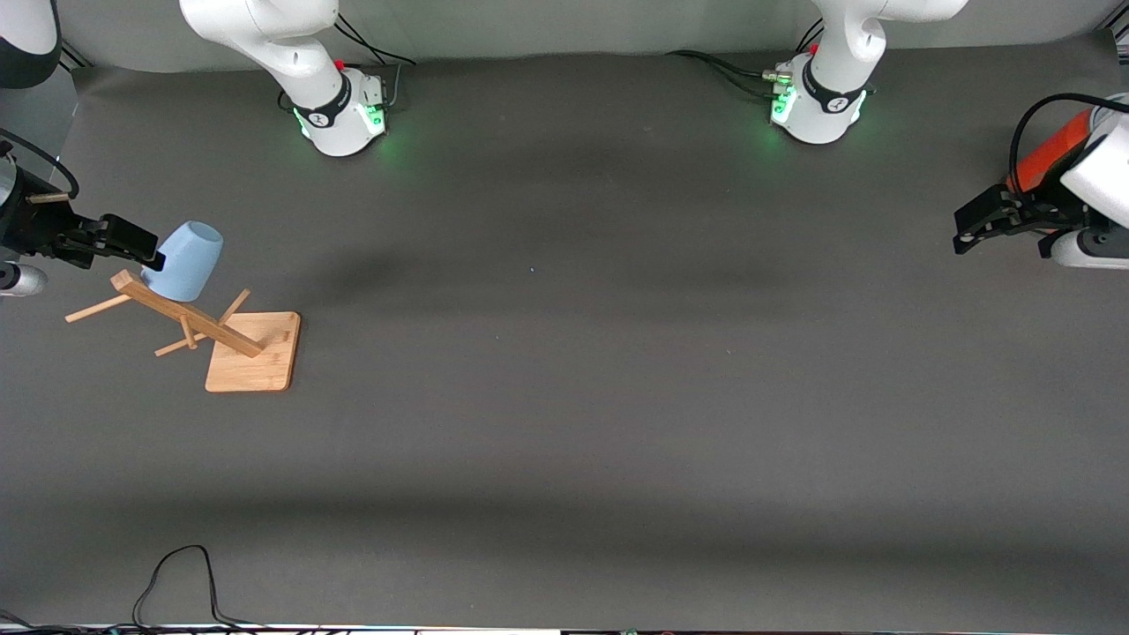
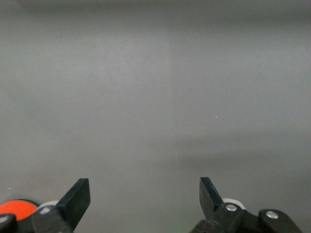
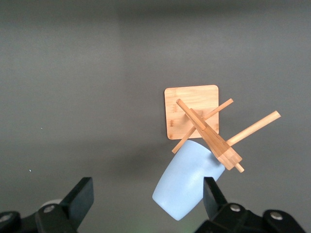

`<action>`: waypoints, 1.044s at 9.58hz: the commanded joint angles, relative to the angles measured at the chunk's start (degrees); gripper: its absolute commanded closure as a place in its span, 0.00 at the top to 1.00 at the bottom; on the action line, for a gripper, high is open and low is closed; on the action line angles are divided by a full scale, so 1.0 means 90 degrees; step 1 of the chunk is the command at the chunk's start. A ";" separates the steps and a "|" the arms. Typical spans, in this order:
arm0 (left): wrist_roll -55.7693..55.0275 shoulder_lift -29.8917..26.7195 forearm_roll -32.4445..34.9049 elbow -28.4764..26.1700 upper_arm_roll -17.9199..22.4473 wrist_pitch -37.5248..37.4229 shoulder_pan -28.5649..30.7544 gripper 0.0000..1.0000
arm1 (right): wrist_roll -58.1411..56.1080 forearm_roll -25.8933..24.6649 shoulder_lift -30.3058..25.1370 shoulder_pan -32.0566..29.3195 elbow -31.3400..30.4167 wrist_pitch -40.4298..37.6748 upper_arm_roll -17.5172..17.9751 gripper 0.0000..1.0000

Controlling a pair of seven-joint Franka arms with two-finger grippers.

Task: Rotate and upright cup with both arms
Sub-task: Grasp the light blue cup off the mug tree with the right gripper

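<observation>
Cup (image 1: 183, 259) hangs inverted on wooden rack (image 1: 251, 353) at right arm's end of counter (image 1: 564, 397). Right gripper (image 1: 152, 254) open beside cup, nothing gripped. Left gripper (image 1: 963, 240) open, empty, waiting over opposite end. Cup not lifted, rotation and uprighting all ahead.

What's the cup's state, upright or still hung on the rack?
Hung, tipped: the cup sits mouth-down over a peg of the wooden rack, base up and tilted.

A robot lab: four arms (image 1: 291, 53) on grey matting (image 1: 564, 397).
</observation>
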 commanded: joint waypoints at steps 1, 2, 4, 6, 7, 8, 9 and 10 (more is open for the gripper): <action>0.0361 0.0070 0.0089 0.0231 0.0016 -0.0111 0.0000 1.00 | -0.0161 0.0047 -0.0004 0.0012 0.0015 0.0049 -0.0023 1.00; 0.0344 0.0070 0.0080 0.0232 0.0026 -0.0111 0.0019 1.00 | -0.0161 0.0067 -0.0004 0.0012 0.0015 0.0049 -0.0032 1.00; 0.0373 0.0187 0.0089 0.0348 0.0026 -0.0111 0.0010 1.00 | -0.0170 0.0047 -0.0004 0.0012 0.0015 0.0049 -0.0032 1.00; 0.0383 0.0255 0.0080 0.0359 0.0026 -0.0102 0.0000 1.00 | -0.0054 0.0067 -0.0081 -0.0017 -0.0072 -0.0038 -0.0052 1.00; 0.0383 0.0371 0.0089 0.0378 0.0016 -0.0024 -0.0010 1.00 | -0.0053 0.0067 -0.0149 0.0002 -0.0131 -0.0068 -0.0400 1.00; 0.0470 0.0547 0.0060 0.0388 0.0016 0.0015 -0.0010 1.00 | -0.0073 0.0067 -0.0343 0.0031 -0.0258 -0.0155 -0.0693 1.00; 0.0586 0.0693 0.0041 0.0485 0.0016 0.0025 -0.0010 1.00 | -0.0073 0.0067 -0.0674 0.0022 -0.0607 -0.0156 -0.0774 1.00; 0.0597 0.0879 0.0041 0.0698 0.0016 0.0016 -0.0010 1.00 | -0.0044 0.0067 -0.0871 0.0032 -0.0833 -0.0147 -0.0842 1.00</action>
